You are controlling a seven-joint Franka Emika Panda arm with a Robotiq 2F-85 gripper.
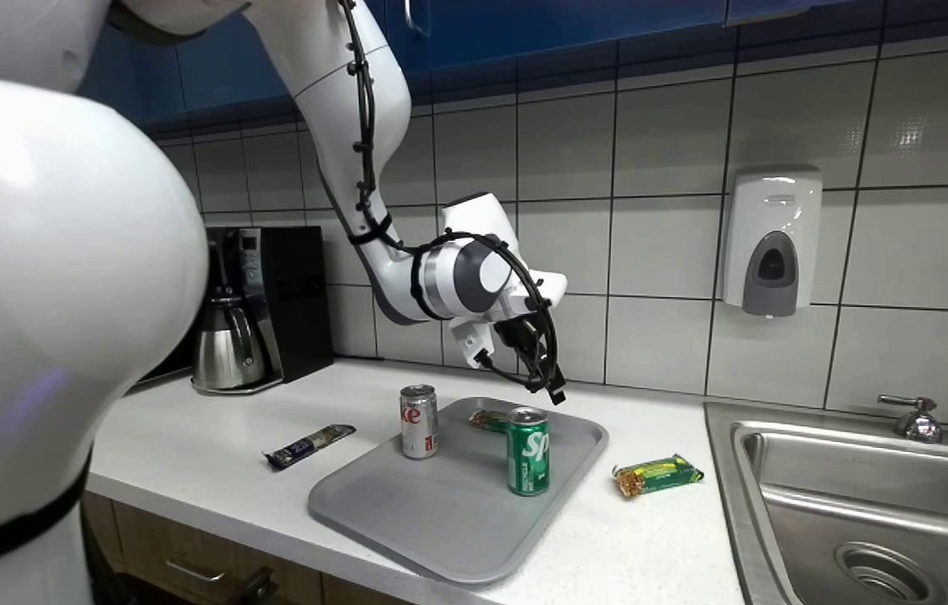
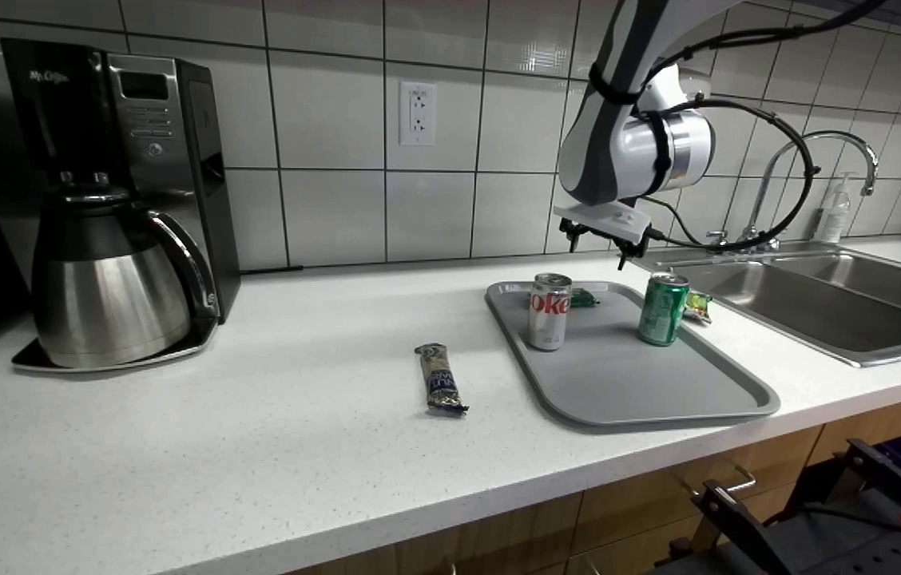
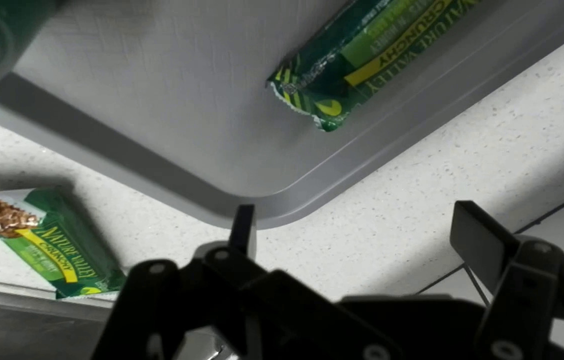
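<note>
Through my cameras I see a speckled white surface; directly on it rest a tray, a dark bar near it, a green bar between tray and sink, and a coffee maker.

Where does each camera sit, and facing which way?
An exterior view: beside the robot arm, looming left, facing tray and sink.
An exterior view: before the counter, facing the tiled wall and Mr. Coffee machine; arm upper right.
Wrist view: behind the gripper, facing the tray's corner and Nature Valley bars; open fingers show.
Both exterior views share the Sprite can and Coke can.
</note>
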